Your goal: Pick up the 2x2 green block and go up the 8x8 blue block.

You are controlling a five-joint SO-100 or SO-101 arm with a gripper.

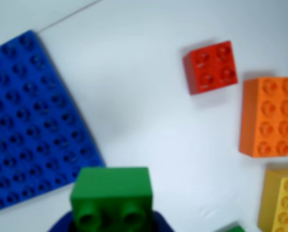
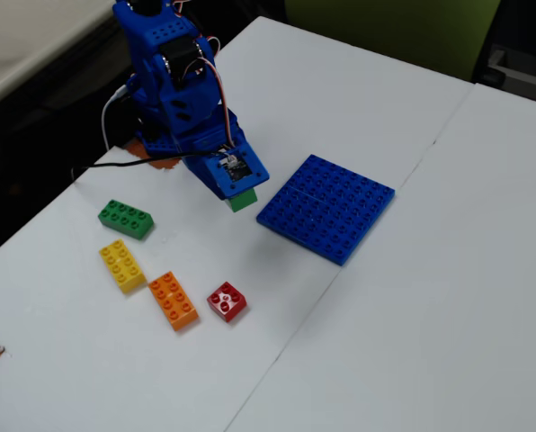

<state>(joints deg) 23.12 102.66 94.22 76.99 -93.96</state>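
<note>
wrist view
2x2 green block (image 1: 111, 195): bottom centre of the frame, its studded face turned toward the camera, lifted clear of the white counter (image 1: 144, 87).
hand (image 1: 110, 223): only a dark blue edge shows under the block at the bottom of the frame; it is clamped around the 2x2 green block.
8x8 blue block (image 1: 30, 121): fills the left side of the frame, lying flat, its near corner close beside the green block in the picture.
red brick (image 1: 210, 66): upper right, four studs, lying apart from the plate.
orange brick (image 1: 268, 116): right edge, long, just below and beside the red brick.
yellow brick (image 1: 281, 200): lower right corner, cut off by the frame.

fixed view
hand (image 2: 241, 191): upper centre-left, at the end of the blue arm (image 2: 174, 81), pointing down, gripping the 2x2 green block (image 2: 243, 200), which hangs above the counter (image 2: 430, 315).
8x8 blue block (image 2: 326, 207): centre of the frame, flat on the counter, just right of the held block.
long green brick (image 2: 125, 219): left of centre.
yellow brick (image 2: 122, 265): below the long green brick.
orange brick (image 2: 173, 300): right of and below the yellow one.
red brick (image 2: 227, 301): lower centre, near the orange brick.
</note>
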